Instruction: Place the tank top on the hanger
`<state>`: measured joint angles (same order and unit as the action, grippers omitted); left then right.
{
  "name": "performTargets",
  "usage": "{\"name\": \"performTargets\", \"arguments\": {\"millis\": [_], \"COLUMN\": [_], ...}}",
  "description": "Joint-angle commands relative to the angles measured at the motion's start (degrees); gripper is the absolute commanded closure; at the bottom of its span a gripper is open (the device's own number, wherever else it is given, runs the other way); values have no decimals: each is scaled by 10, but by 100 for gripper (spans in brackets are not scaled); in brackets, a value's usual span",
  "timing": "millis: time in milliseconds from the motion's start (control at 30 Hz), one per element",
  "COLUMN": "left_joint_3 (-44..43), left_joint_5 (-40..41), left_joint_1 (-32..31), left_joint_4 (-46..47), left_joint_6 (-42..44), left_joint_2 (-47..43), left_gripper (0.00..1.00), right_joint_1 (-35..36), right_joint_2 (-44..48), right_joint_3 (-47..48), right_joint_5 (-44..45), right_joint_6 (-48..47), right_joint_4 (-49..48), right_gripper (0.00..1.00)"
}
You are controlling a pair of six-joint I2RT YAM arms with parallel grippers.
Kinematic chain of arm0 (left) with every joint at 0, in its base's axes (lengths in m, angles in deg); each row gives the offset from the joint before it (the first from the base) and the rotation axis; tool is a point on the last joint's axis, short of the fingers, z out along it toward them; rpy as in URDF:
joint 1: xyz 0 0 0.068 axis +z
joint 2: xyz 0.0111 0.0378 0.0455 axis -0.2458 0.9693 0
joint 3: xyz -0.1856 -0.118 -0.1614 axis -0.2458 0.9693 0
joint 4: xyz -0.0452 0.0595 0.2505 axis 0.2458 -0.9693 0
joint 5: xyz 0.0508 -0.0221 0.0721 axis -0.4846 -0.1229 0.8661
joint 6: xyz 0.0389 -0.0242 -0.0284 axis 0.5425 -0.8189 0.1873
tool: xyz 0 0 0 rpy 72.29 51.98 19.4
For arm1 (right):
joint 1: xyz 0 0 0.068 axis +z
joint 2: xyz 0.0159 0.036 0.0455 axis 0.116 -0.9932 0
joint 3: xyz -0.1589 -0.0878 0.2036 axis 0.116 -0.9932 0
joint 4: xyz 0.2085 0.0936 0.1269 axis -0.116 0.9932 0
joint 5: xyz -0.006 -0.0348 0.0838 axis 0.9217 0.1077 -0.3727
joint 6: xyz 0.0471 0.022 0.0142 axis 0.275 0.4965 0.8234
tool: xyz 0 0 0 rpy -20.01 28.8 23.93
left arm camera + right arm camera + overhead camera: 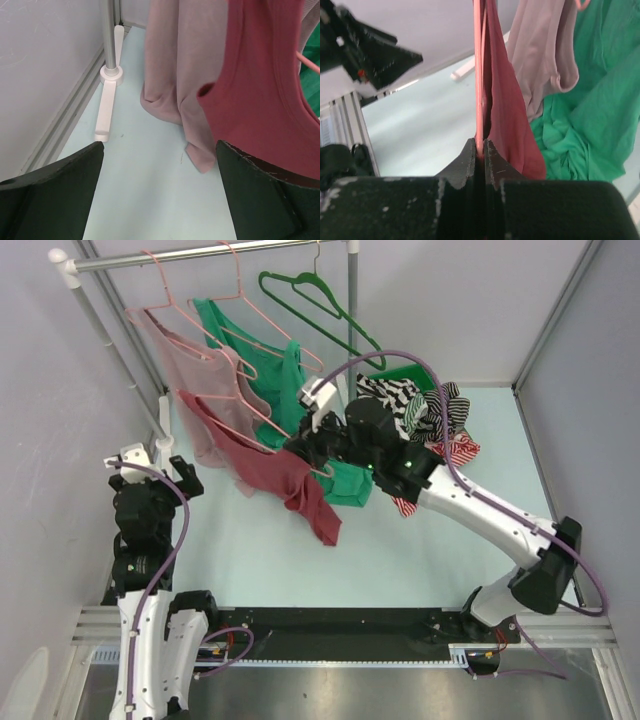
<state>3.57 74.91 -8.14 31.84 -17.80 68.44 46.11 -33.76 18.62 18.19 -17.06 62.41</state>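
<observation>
The maroon tank top point(272, 466) hangs draped on a thin pink hanger point(479, 75), its lower end trailing on the table. My right gripper point(306, 452) is shut on the hanger's wire, which shows pinched between the jaws in the right wrist view point(479, 148), with the tank top point(506, 110) just to the right of the wire. My left gripper point(183, 475) is open and empty at the left, high over the table. In the left wrist view point(159, 146) the tank top point(265, 100) hangs ahead to the right, apart from the fingers.
A clothes rack point(200, 254) stands at the back left with more pink hangers, a pale pink top point(185, 365), a green top point(268, 360) and a dark green hanger point(320, 295). Its foot point(107, 85) lies ahead left. A green bin point(400, 375) and striped clothes point(435, 410) sit at the back right.
</observation>
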Motion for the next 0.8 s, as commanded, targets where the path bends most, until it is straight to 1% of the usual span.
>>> {"name": "performTargets", "arguments": {"millis": [0, 67, 133, 167, 200, 267, 300, 333, 367, 400, 467, 500, 533, 600, 633, 700, 767], "left_joint_3": [0, -3, -14, -20, -28, -56, -65, -78, -82, -84, -82, -79, -72, -63, -51, -42, -40], "left_joint_5": [-1, -8, -42, -64, -109, -154, -174, -216, -236, -258, -303, -313, -320, -335, -346, -371, -376], "left_joint_1": [0, -5, -12, -13, -16, -18, -18, -18, -18, -19, -19, -18, -20, -19, -20, -23, -28], "left_joint_4": [5, 7, 11, 12, 13, 14, 17, 34, 48, 65, 123, 145, 186, 227, 268, 304, 332], "left_joint_6": [-16, -18, -24, -28, -44, -71, -105, -127, -150, -197, -247, -293, -313, -367, -384, -429, -443], "left_joint_2": [-2, -2, -2, -2, -2, -2, -2, -2, 0, 5, 13, 17, 25, 34, 45, 61, 82], "left_gripper": [2, 4, 7, 9, 12, 14, 14, 14, 15, 15, 16, 16, 16, 15, 15, 14, 15], "right_joint_1": [10, 13, 13, 13, 13, 14, 15, 15, 16, 17, 22, 22, 24, 28, 29, 32, 35], "right_joint_2": [-49, -66, -83, -88, -92, -104, -109, -112, -122, -127, -142, -146, -151, -161, -162, -173, -179], "right_joint_3": [88, 109, 117, 120, 120, 122, 124, 125, 125, 130, 133, 136, 138, 140, 140, 146, 154], "right_joint_5": [30, 48, 58, 59, 59, 63, 65, 66, 67, 68, 74, 79, 80, 84, 84, 84, 83], "right_joint_6": [-6, -3, -3, 12, 16, 23, 29, 34, 39, 45, 49, 50, 52, 55, 55, 57, 56], "right_joint_4": [-91, -102, -126, -142, -150, -171, -178, -184, -195, -199, -207, -209, -212, -217, -221, -224, -226], "right_gripper": [100, 100, 100, 100, 100, 100, 100, 100, 100, 100, 100, 100, 100, 100, 100, 100, 100]}}
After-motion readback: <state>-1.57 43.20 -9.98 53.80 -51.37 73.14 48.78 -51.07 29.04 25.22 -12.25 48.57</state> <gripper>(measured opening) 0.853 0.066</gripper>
